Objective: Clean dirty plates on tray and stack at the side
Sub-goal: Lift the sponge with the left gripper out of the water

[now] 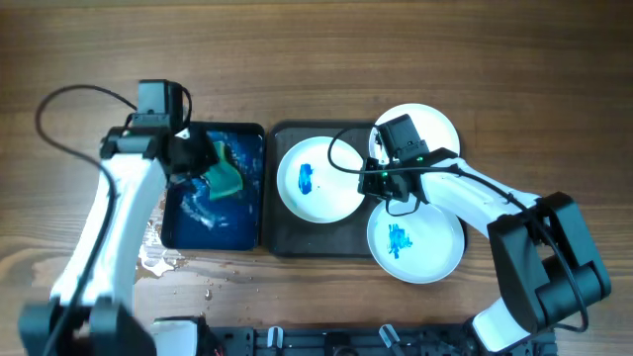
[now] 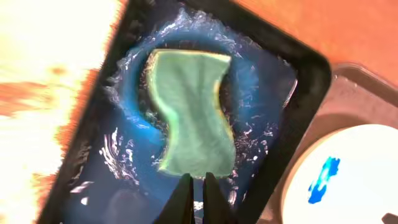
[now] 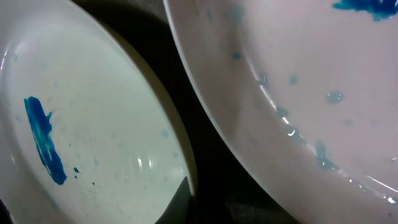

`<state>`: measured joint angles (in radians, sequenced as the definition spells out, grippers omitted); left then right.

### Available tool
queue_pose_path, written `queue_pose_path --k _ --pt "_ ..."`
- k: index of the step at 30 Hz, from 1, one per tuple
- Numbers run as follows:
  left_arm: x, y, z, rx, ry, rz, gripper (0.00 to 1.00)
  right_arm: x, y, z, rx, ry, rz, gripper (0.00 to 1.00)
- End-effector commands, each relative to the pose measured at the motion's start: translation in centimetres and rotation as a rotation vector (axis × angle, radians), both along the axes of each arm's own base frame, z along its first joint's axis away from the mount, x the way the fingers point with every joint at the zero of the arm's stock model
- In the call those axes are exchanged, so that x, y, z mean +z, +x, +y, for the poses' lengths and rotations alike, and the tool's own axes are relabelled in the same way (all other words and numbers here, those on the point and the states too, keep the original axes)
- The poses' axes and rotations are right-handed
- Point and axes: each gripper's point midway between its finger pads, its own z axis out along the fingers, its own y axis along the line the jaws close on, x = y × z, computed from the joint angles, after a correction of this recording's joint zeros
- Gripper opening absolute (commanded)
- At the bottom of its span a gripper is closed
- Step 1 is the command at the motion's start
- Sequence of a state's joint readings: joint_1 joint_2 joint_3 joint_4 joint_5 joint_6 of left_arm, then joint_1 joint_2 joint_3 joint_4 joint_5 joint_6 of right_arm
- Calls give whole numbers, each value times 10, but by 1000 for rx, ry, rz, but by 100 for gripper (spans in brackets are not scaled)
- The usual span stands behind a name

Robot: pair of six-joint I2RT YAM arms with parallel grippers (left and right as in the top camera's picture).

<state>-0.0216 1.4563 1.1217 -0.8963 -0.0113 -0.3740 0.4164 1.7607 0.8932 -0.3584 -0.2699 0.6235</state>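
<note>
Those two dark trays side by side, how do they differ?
The blue tray is narrower; the grey tray is wider. The blue tray holds foamy bluish water and a green sponge; the grey tray holds a white plate smeared blue. Both are dark, rectangular, round-cornered and low-rimmed.
</note>
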Motion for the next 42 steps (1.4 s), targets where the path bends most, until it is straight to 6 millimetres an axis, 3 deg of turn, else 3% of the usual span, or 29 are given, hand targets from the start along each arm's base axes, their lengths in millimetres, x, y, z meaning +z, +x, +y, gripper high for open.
queue_pose_path --k 1,4,5,8,10,12,13,15,17,22,25,30,32,33,35,37,42 --pt "31 -3 15 39 169 -87 4 -17 -17 -10 17 -56 49 4" --pt "24 -4 -2 -10 133 -60 4 -17 -17 -10 18 -56 51 4" --pt "15 -4 -13 -34 80 -29 31 -17 -17 -10 18 -56 50 4" --pt "-22 -2 -23 -55 37 83 77 -17 -17 -10 18 -56 49 4" --pt "-45 -1 -26 -61 24 149 89 -17 -17 -10 18 -56 50 4" --pt "-72 4 -34 -70 -11 202 60 -17 -17 -10 18 -56 50 4" --pt "-80 8 -37 -74 -24 208 53 -17 -17 -10 18 -56 50 4" --pt "-92 15 -39 -76 -36 207 48 -17 -17 -10 18 -56 51 4" --pt "-100 20 -39 -72 -37 203 50 -17 -17 -10 18 -57 51 4" --pt "-104 26 -1 84 -49 199 45 -18 -18 -11 19 -59 54 4" --pt "-104 24 4 99 -72 206 47 -17 -17 -10 18 -56 50 4" --pt "-103 25 -1 91 -86 205 30 -17 -17 -10 18 -56 49 4" --pt "-103 27 -4 86 -104 198 5 -17 -17 -10 18 -56 49 4" --pt "-103 28 -6 82 -116 193 4 -17 -17 -10 18 -56 49 4" --pt "-100 29 -23 -36 -192 182 16 -17 -17 -10 18 -56 50 4" --pt "-99 29 -30 -77 -222 179 4 -17 -17 -10 18 -56 51 4" --pt "-89 34 -42 -96 -291 152 4 -18 -18 -10 18 -58 54 4"
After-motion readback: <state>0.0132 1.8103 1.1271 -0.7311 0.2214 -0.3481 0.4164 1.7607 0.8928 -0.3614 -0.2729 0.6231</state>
